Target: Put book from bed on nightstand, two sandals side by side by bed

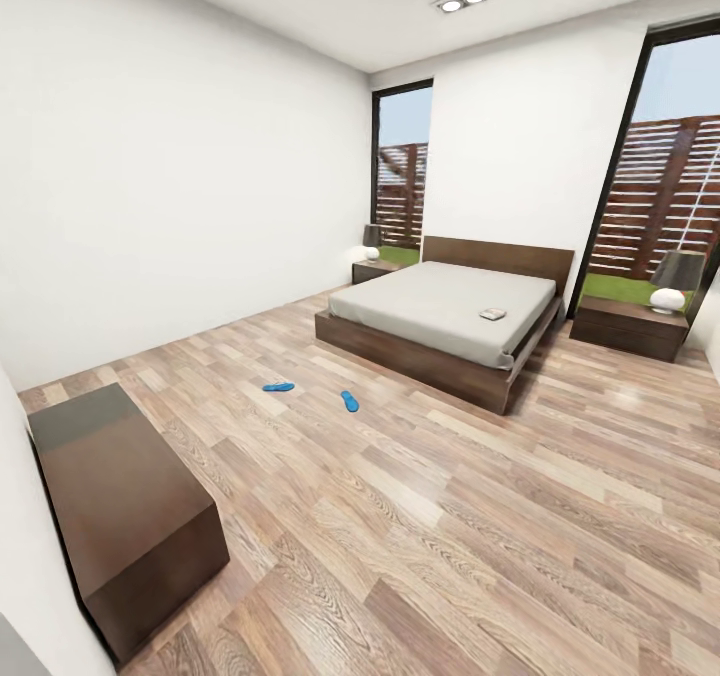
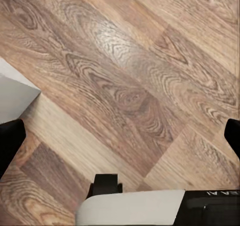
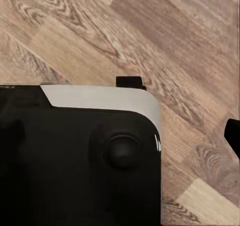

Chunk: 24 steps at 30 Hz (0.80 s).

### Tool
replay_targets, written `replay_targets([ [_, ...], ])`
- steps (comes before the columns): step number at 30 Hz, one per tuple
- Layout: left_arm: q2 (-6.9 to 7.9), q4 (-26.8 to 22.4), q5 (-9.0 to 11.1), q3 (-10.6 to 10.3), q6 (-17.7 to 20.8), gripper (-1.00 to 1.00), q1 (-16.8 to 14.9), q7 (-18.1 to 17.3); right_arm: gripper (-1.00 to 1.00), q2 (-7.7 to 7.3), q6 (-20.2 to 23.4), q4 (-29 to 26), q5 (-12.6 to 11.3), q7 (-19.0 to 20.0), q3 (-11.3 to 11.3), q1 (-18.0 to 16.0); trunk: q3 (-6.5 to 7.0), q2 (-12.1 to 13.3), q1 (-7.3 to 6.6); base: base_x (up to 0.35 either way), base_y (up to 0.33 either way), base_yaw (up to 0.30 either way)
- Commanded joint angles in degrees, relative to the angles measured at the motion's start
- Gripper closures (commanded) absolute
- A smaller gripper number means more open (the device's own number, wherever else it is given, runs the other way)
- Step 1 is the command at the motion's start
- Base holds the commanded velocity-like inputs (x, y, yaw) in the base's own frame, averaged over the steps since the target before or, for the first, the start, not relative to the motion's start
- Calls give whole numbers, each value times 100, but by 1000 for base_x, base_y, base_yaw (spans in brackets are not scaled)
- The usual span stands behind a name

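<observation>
book (image 1: 492, 314) on bed (image 1: 430, 306), near its right edge | sandals (image 1: 279, 387) (image 1: 349, 401) apart on floor (image 1: 450, 516), unpaired | nightstands (image 1: 630, 326) flank headboard | hands' state: cannot tell, nothing held visibly

The bed (image 1: 440, 306) – pale grey mattress on a dark brown frame with a low headboard – stands against the far wall of the bedroom. The book (image 1: 492, 314) lies flat on the mattress near its right edge. A nightstand (image 1: 628, 328) flanks the bed on the right, another (image 1: 372, 271) on the left. Two blue sandals (image 1: 279, 387) (image 1: 349, 401) lie apart on the plank floor (image 1: 450, 516) before the bed – angled differently
</observation>
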<state>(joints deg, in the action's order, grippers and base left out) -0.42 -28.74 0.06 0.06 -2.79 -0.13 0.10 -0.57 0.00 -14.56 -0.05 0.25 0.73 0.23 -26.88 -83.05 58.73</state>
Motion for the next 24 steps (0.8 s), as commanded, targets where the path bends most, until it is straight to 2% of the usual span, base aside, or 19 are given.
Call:
replay_targets([
  [1, -10, -77, 1, 1, -13, -100, -2, 2, -100, -1, 0, -118, -2, 0, 11, 3, -5, -2, 0, 0, 0, 0],
  [4, -52, -406, 2, 2, -7, -100, -4, 4, -100, -7, 3, -710, -5, -11, 20, 3, -5, -2, 0, 0, 0, 0],
  [9, -62, -571, 9, 2, -16, -100, -5, -4, -100, -6, -3, -1179, -6, -15, 23, 3, -5, -2, 0, 0, 0, 0],
  [12, -62, -592, 43, 3, -25, -100, -5, -9, -100, -5, -20, -1242, -5, -16, 25, 3, -5, -2, 0, 0, 0, 0],
  [18, -32, -612, 325, 3, -39, -100, -5, -18, -100, 3, -133, -1273, -4, -9, 39, 3, -5, -2, 0, 29, 0, 0],
  [24, -21, -607, 484, 3, -45, -100, -5, -19, -100, 4, -154, -1253, -6, -18, 61, 3, -5, -2, 0, 225, 0, 0],
])
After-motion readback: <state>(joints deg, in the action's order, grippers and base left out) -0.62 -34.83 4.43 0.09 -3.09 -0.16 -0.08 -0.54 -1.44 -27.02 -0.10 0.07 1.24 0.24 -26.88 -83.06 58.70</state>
